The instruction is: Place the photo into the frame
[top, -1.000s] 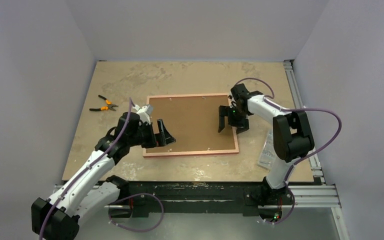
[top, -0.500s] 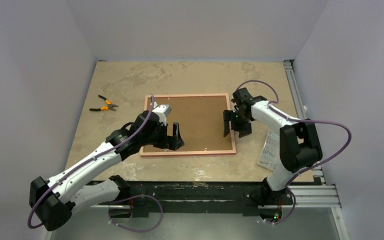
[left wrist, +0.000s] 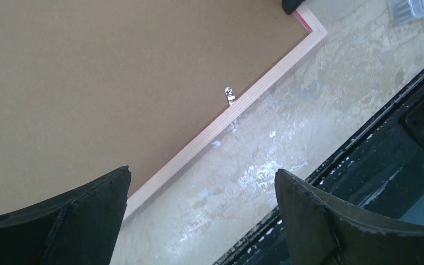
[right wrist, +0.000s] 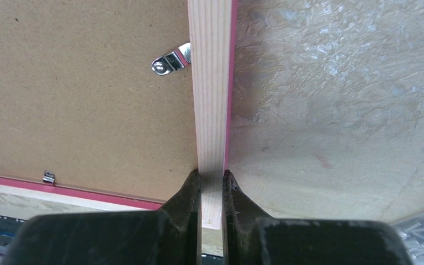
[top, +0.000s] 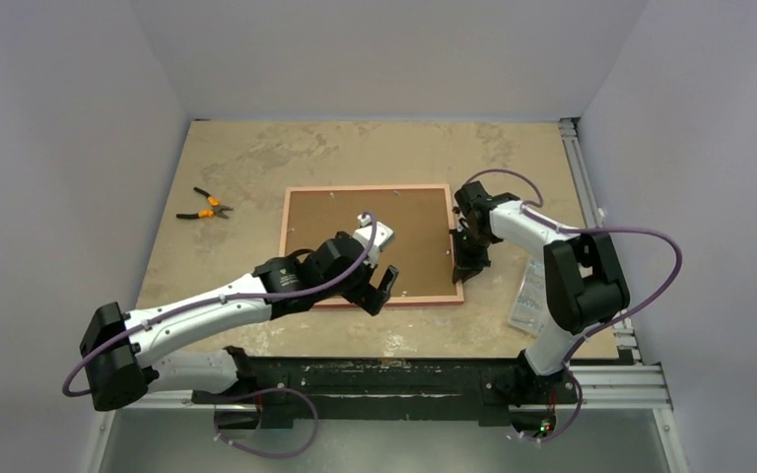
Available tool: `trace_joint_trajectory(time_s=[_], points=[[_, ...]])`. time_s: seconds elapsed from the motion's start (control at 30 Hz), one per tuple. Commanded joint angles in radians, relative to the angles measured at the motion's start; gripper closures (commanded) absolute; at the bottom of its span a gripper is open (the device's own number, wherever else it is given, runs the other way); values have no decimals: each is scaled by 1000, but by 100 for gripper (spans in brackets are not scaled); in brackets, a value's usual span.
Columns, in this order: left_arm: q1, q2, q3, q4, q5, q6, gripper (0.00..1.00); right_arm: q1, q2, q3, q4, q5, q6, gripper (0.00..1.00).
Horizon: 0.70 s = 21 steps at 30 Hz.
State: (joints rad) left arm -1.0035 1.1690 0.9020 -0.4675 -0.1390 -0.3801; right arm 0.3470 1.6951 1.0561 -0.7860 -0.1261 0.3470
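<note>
Right gripper (right wrist: 211, 178) pinches the pink-edged wooden rectangular frame (right wrist: 210, 83) at four o'clock; left gripper (left wrist: 201, 175) hangs spread at six. One-corner lift could twist it loose!

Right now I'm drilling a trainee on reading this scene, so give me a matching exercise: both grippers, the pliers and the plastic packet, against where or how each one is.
Things:
1. right gripper
2. left gripper
3. pliers
4. plastic packet

Places or states:
A. open, over the near edge of the frame
B. on the table, left of the frame
C. closed on the frame's right rail
D. on the table, right of the frame

Pairs: 1-C, 2-A, 3-B, 4-D
</note>
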Motion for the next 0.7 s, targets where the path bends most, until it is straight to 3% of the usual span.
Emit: trace_joint_trajectory(time_s=[0.0,0.3,0.5,0.67], points=[[-77,30,27,112,-127,141,0,9,-49,110,-62,-8,-9,100],[-300,199,38,162,-469,314,0,9,-91,318,-225,-32,-10,100],[-333,402,174,7,-775,185,0,8,-119,346,-263,-57,-8,100],[-334,549,255,-40,-908,165,0,9,-146,340,-281,-89,-11,100]])
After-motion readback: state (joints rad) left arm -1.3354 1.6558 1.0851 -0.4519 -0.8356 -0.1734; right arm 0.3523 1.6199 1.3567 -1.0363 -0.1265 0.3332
